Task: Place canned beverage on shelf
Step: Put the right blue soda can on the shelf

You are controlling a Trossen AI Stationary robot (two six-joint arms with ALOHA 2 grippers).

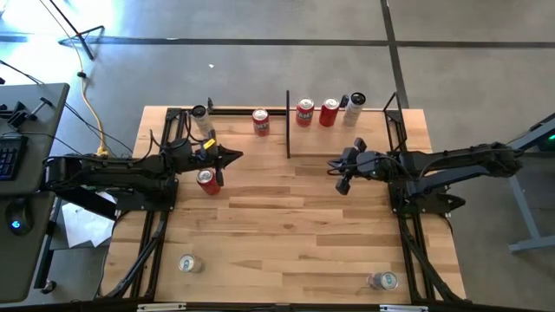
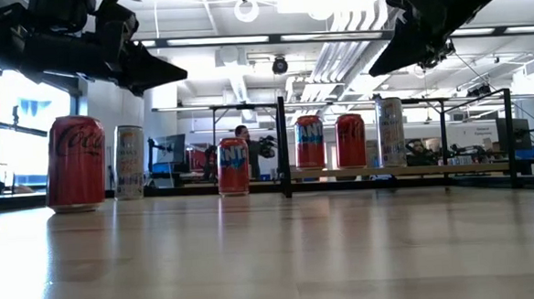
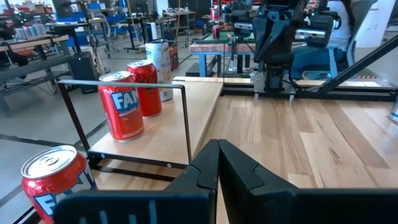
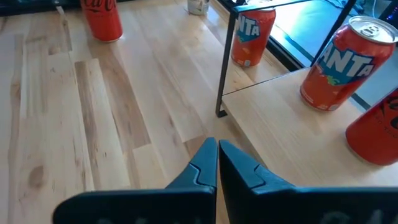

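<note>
The shelf, a pale board with thin black posts, stands at the table's far right. On its far edge stand a red Fanta can, a red can and a white can. Another Fanta can stands on the table just left of the shelf. A red Coca-Cola can stands upright on the table by my left arm's near side. My left gripper is shut and empty, raised above the table left of the shelf. My right gripper is shut and empty, raised by the shelf's near edge.
A white can stands at the far left. Two more cans stand near the table's front edge. The shelf's black posts rise at its left end. The table's middle is bare wood.
</note>
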